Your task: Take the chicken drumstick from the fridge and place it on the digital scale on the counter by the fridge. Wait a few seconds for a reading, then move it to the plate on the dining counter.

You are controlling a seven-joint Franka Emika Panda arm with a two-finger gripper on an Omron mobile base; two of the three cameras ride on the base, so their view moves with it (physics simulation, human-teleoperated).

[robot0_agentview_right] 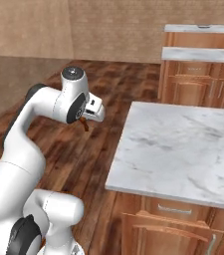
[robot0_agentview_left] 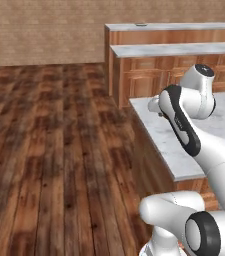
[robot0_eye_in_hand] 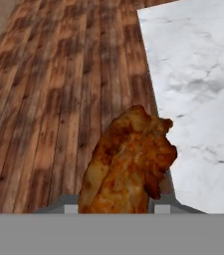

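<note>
The two-finger gripper (robot0_agentview_right: 87, 121) is clamping its jaws tight on the glossy reddish-brown chicken drumstick (robot0_eye_in_hand: 128, 162), hanging over dark wooden floor (robot0_eye_in_hand: 54, 99) beside a white marble counter (robot0_agentview_right: 183, 149).

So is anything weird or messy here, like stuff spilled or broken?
Nothing looks spilled or broken. The one funny sight is the chicken drumstick hanging in the air over the wooden floor, beside the white marble counter. That is only because the gripper is shut on it.
</note>
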